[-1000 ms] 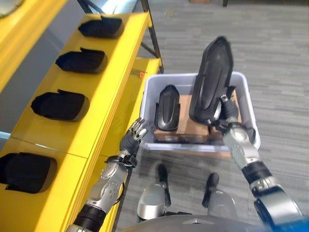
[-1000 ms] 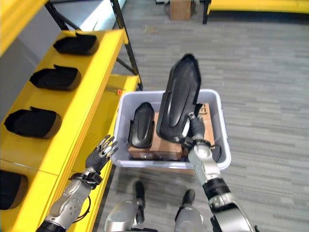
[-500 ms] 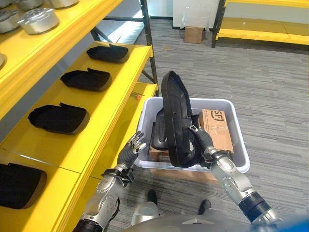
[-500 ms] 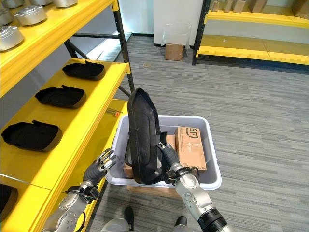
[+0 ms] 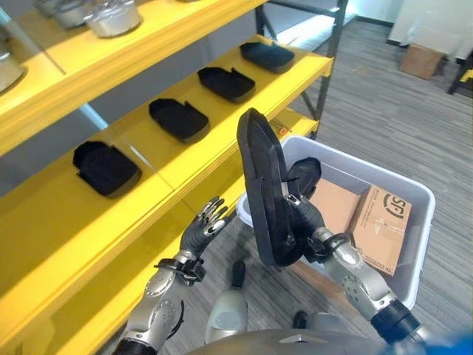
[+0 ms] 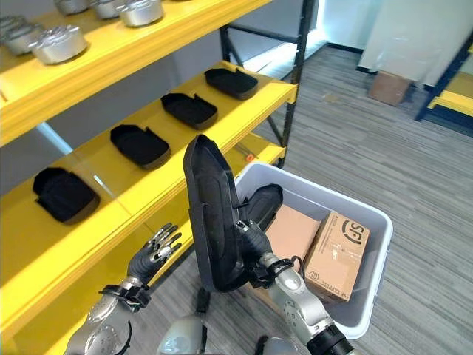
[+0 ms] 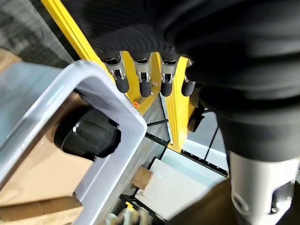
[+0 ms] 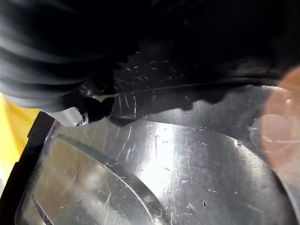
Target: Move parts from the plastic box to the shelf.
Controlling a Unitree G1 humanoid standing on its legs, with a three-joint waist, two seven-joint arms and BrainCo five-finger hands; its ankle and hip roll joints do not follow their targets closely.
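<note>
My right hand [image 5: 307, 222] is shut on a long black plastic part [image 5: 264, 188], holding it upright in the air between the yellow shelf [image 5: 185, 166] and the grey plastic box [image 5: 414, 222]. Up close in the right wrist view, the part's scratched glossy surface [image 8: 187, 154] shows. Another black part [image 5: 304, 174] leans inside the box at its far-left corner. My left hand [image 5: 201, 231] hangs open, fingers spread, below the shelf's front edge. Its fingers [image 7: 140, 84] hover just off the box's rim [image 7: 101, 98].
Several black parts [image 5: 107, 166] lie in a row on the yellow shelf. Metal round parts [image 5: 111, 15] sit on the shelf above. Two cardboard boxes [image 5: 380, 222] fill the right of the plastic box. Grey carpet floor [image 5: 384, 111] stretches to the right.
The camera has swung left toward the shelves. My right hand has carried the long black part out of the box toward the shelf. The left hand stays open.
</note>
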